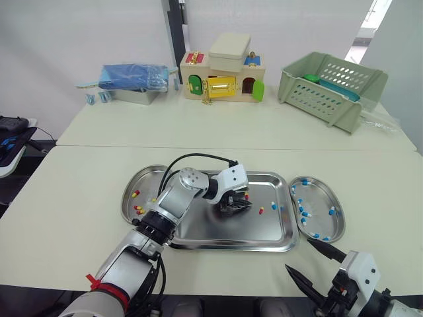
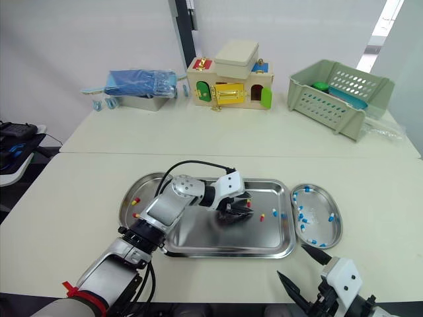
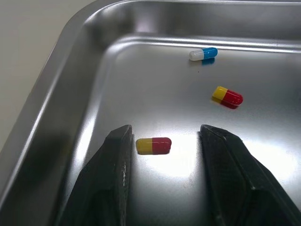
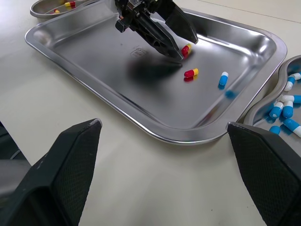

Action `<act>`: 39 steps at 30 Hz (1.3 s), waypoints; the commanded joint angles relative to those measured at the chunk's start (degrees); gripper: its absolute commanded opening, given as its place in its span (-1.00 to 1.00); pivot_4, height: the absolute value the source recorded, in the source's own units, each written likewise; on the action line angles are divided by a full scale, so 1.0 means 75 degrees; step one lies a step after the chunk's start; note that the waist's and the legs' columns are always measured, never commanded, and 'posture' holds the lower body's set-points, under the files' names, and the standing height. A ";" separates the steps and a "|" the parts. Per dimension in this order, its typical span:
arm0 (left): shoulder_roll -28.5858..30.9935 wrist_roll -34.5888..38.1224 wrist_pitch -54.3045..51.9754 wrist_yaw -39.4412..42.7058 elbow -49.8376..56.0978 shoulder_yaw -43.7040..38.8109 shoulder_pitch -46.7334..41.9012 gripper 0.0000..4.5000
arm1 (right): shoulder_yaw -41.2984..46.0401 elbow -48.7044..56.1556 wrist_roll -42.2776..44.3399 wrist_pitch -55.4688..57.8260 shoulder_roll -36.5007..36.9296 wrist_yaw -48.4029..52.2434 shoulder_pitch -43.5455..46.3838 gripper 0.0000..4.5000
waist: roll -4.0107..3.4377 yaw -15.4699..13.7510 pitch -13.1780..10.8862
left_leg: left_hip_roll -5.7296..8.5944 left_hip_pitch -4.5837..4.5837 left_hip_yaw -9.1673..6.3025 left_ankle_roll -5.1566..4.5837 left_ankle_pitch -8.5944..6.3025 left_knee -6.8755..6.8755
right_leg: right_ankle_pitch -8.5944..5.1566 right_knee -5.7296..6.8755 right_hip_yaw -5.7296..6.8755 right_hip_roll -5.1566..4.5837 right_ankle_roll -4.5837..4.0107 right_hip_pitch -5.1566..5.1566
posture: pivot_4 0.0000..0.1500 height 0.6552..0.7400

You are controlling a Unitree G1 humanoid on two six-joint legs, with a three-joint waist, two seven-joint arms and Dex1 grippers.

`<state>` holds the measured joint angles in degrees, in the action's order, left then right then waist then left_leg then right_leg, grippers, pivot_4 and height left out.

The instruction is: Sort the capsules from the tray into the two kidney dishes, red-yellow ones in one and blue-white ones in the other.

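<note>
The left gripper (image 3: pixel 165 133) is straddling 1 red-yellow capsule (image 3: pixel 154 145) in the tray (image 3: pixel 70 70), fingers parted, not clamping it; the right gripper (image 4: pixel 163 125) is gaping wide, holding nothing.

tray (image 1: pixel 198 230) 1 | kidney dishes (image 1: pixel 321 206) (image 1: pixel 141 179) 2 | in tray: red-yellow capsules (image 3: pixel 153 145) 2 | blue-white capsules (image 3: pixel 203 53) 1

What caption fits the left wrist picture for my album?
Open left gripper straddles a red-yellow capsule lying in the tray.

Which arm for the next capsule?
Left. The left gripper has its fingers open around a red-yellow capsule on the tray; the right gripper hangs open over the table, short of the tray's near rim.
</note>
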<state>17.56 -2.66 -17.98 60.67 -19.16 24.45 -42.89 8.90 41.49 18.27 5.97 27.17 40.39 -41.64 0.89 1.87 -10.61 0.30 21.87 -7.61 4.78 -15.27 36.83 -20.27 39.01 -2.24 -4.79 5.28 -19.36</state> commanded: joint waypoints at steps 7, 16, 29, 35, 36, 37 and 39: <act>-0.0020 -0.0109 -0.0151 0.0019 0.0035 0.0068 -0.0082 -0.78 | 0.0052 0.0297 0.0111 -0.0089 0.0092 -0.0012 -0.0152 1.00 | 0.0001 0.0001 0.0001 | 0.0000 -0.0001 0.0001 0.0000 0.0000 0.0001 | 0.0000 0.0000 0.0000 0.0000 0.0000 0.0001 | 1.00 1.00; -0.0056 -0.0053 -0.0048 0.0064 0.0130 0.0022 -0.0041 -0.82 | 0.0093 0.0376 0.0138 -0.0040 0.0134 -0.0029 -0.0170 1.00 | 0.0001 0.0000 0.0002 | 0.0000 -0.0001 0.0001 0.0000 0.0000 0.0002 | 0.0000 0.0000 0.0000 0.0000 0.0000 0.0002 | 1.00 1.00; 0.2954 0.1028 -0.2627 0.0276 0.3380 -0.3412 0.2014 -0.82 | -0.0021 -0.0113 0.0336 -0.0273 0.1144 0.1209 0.0525 1.00 | -0.0001 0.0009 0.0003 | -0.0001 -0.0002 -0.0002 0.0000 0.0000 0.0002 | 0.0000 0.0002 -0.0001 0.0000 0.0000 0.0002 | 1.00 1.00; 0.3916 0.1754 -0.3591 0.0152 0.4323 -0.4973 0.3148 -0.82 | -0.0202 -0.0511 0.0454 -0.0331 0.1298 0.1514 0.1037 1.00 | -0.0004 0.0177 0.0004 | -0.0022 -0.0021 -0.0035 -0.0005 -0.0003 -0.0023 | -0.0006 0.0014 0.0003 0.0025 -0.0019 -0.0007 | 1.00 1.00; 0.3972 0.1835 -0.3715 0.0114 0.4425 -0.5079 0.3218 -0.82 | -0.0213 -0.0569 0.0461 -0.0353 0.1302 0.1552 0.1072 1.00 | -0.0005 0.0015 0.0005 | -0.0015 -0.0020 -0.0033 -0.0005 -0.0003 -0.0018 | -0.0006 0.0008 0.0006 0.0017 -0.0018 0.0007 | 1.00 1.00; 0.4022 0.1912 -0.3803 0.0060 0.4506 -0.5139 0.3275 -0.82 | -0.0218 -0.0606 0.0460 -0.0370 0.1297 0.1583 0.1089 1.00 | -0.0003 -0.0076 0.0006 | 0.0003 -0.0018 -0.0026 -0.0005 -0.0003 -0.0004 | -0.0003 0.0002 0.0007 -0.0004 -0.0008 0.0018 | 1.00 1.00; 0.4090 0.2038 -0.3916 -0.0107 0.4575 -0.5197 0.3346 -0.82 | -0.0228 -0.0648 0.0469 -0.0386 0.1289 0.1618 0.1117 1.00 | 0.0012 -0.0123 0.0006 | 0.0014 -0.0010 -0.0024 -0.0004 -0.0003 0.0005 | 0.0000 -0.0005 0.0006 -0.0015 0.0000 0.0020 | 1.00 1.00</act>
<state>47.12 11.30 -46.61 61.01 12.92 -13.05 -17.40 7.14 36.20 20.92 4.18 36.64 51.97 -32.84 0.98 0.95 -10.56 0.40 21.82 -7.80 4.75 -15.29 36.87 -20.26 38.97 -2.19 -4.89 5.28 -19.22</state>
